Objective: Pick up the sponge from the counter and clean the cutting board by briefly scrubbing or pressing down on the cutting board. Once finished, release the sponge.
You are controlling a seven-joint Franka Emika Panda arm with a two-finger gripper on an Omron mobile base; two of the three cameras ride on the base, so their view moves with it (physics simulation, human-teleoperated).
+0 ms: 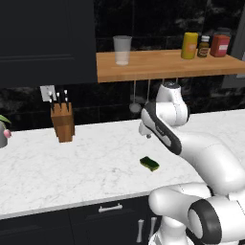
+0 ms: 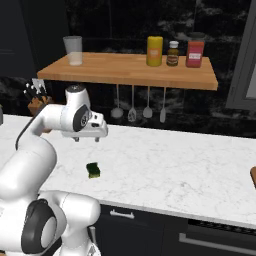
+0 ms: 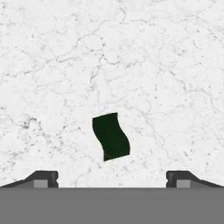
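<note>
The sponge (image 3: 111, 136), a dark green block with a yellowish-green layer, lies flat on the white marble counter (image 1: 86, 162). It also shows around the middle of the counter's depth. My gripper (image 3: 112, 179) hangs above it, pointing down, open, with nothing between its widely spread fingertips (image 3: 43, 178). From the base cameras the hand (image 2: 87, 136) (image 1: 146, 131) is well clear of the sponge. A brown sliver at the far right edge of the counter looks like a corner of the cutting board (image 2: 253, 177); most of it is out of view.
A wooden knife block (image 1: 62, 122) stands at the back left of the counter. The wooden wall shelf (image 2: 130, 69) carries a glass (image 2: 73, 50), a yellow jar (image 2: 154, 51) and bottles. Utensils (image 2: 132, 112) hang under it.
</note>
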